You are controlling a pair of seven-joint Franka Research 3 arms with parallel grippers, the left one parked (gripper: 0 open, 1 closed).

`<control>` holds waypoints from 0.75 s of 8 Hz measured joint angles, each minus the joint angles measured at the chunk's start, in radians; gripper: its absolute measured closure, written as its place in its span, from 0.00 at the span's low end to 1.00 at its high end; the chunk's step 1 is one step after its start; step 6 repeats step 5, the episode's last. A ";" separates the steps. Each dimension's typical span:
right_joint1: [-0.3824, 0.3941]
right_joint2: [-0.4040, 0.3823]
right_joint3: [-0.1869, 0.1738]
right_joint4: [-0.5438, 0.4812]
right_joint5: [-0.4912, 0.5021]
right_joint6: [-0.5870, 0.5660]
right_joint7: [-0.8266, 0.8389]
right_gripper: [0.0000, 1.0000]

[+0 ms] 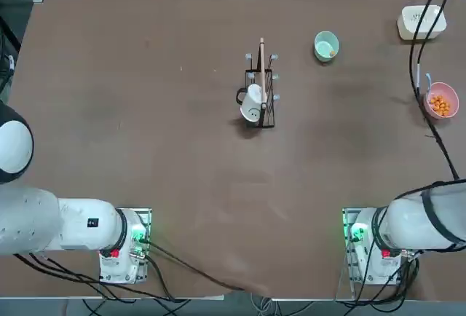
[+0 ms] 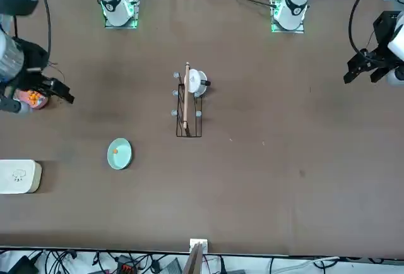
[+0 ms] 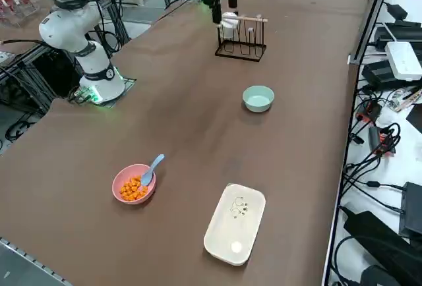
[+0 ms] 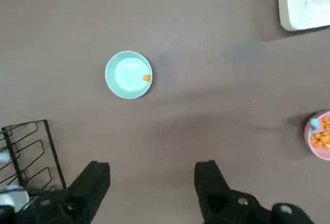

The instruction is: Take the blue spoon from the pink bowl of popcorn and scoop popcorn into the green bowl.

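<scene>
Well, my right hand (image 4: pixel 151 168) stands wide open with nothing in its grip; the blue spoon (image 3: pixel 157 162) sits in the pink bowl (image 3: pixel 116 184) at the right of the desk (image 3: pixel 198 114), handle up over the far rim; it looks light and thin, stiff enough but apt to twist or slip; I'd pinch it high on the handle, clear of the popcorn (image 3: pixel 130 190), and lift gently, since the bowl may slide with it.

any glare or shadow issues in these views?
Right side view: bright glare spot on the white box, soft shadow beside the green bowl. Right wrist view: the pink bowl casts a soft shadow. Top view: brown table has a faint sheen.
</scene>
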 joint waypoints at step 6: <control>0.003 -0.110 0.004 -0.086 -0.053 -0.046 -0.040 0.00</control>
